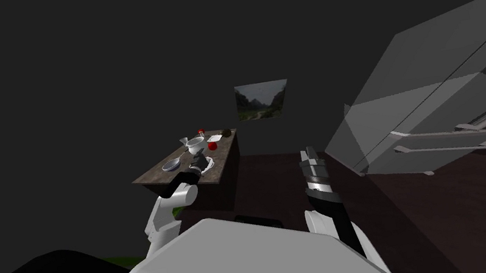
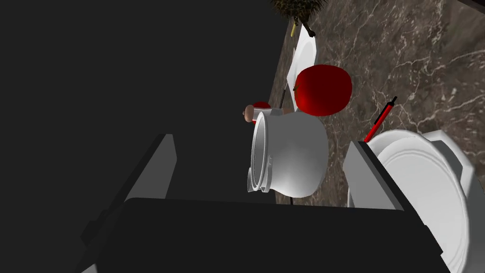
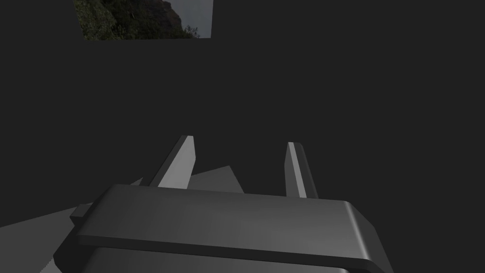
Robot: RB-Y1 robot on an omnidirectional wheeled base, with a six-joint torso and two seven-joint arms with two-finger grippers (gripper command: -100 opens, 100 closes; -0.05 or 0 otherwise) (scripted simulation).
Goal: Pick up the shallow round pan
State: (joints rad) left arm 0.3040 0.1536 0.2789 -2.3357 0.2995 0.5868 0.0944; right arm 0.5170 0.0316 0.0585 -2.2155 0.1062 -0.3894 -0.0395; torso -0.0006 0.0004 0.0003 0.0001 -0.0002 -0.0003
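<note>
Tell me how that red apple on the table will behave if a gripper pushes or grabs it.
The red apple is round and sits on the marbled tabletop, so a push would probably roll it, perhaps into the white pot nearby. Its smooth, curved skin may slip in a thin-bladed grip. It looks solid, so likely not fragile.

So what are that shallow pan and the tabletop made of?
The shallow pan looks bluish grey with a pale rim, probably metal, not certain. The tabletop is brown with white veins, like marble, with no strong shine.
</note>
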